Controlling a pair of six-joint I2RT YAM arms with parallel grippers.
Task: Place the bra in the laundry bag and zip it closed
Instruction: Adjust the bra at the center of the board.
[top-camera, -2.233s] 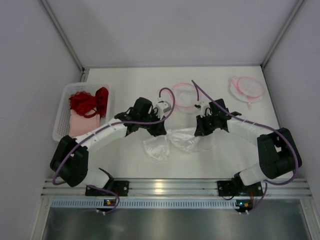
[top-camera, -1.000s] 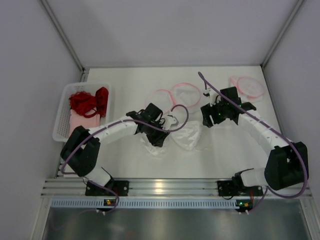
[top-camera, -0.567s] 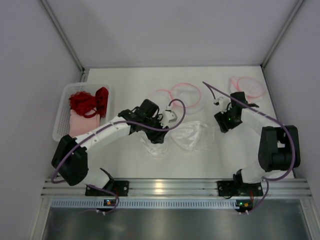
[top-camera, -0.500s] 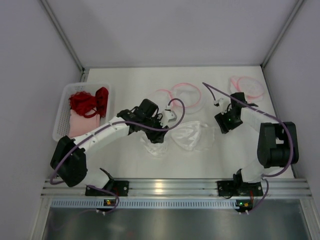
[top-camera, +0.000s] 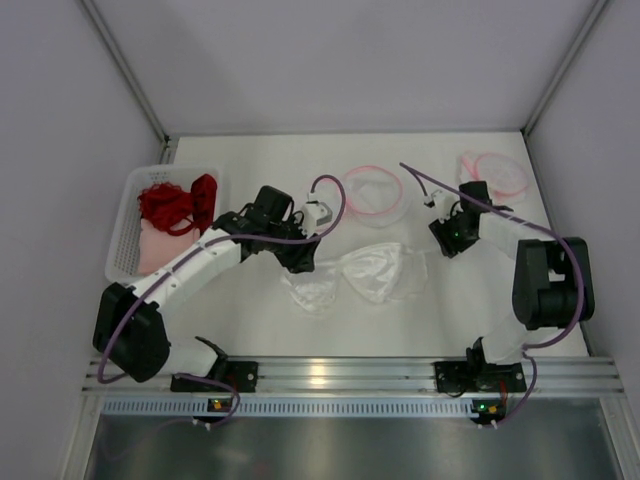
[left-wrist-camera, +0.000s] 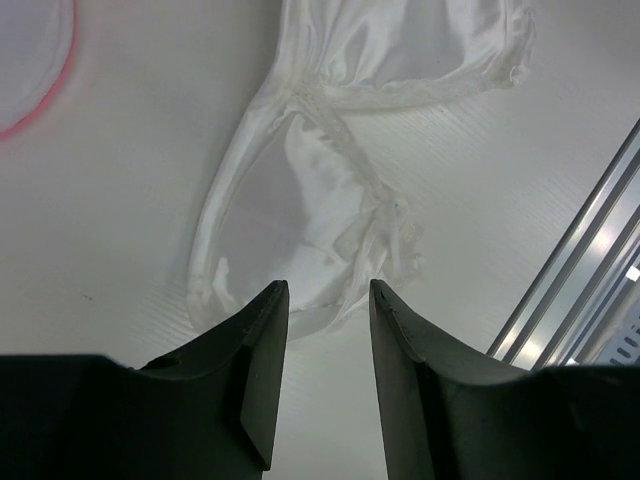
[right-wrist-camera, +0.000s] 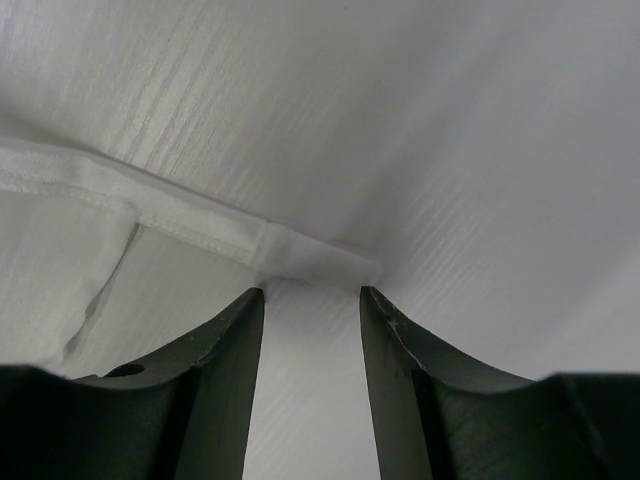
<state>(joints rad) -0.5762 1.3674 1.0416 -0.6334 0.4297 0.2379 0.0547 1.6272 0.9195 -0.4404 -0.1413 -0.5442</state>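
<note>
The white bra (top-camera: 358, 276) lies spread flat on the table in front of both arms. Its cups (left-wrist-camera: 340, 170) fill the left wrist view, just beyond my left gripper (left-wrist-camera: 326, 290), which is open and empty. In the top view that left gripper (top-camera: 303, 262) hovers at the bra's left end. My right gripper (top-camera: 441, 245) sits at the bra's right end. It is open too, and the end of a white strap (right-wrist-camera: 312, 256) lies just ahead of its fingertips, between neither. A round pink-rimmed laundry bag (top-camera: 372, 172) lies flat behind the bra.
A second pink-rimmed mesh bag (top-camera: 495, 172) lies at the back right corner. A white basket (top-camera: 122, 215) with red garments (top-camera: 178, 203) stands at the left edge. The metal rail (left-wrist-camera: 590, 270) of the table's near edge shows to the right of the left gripper.
The bra has been drawn out sideways and now lies spread. My left arm has pulled back up and to the left. The right gripper has shifted right and its jaws have opened.
</note>
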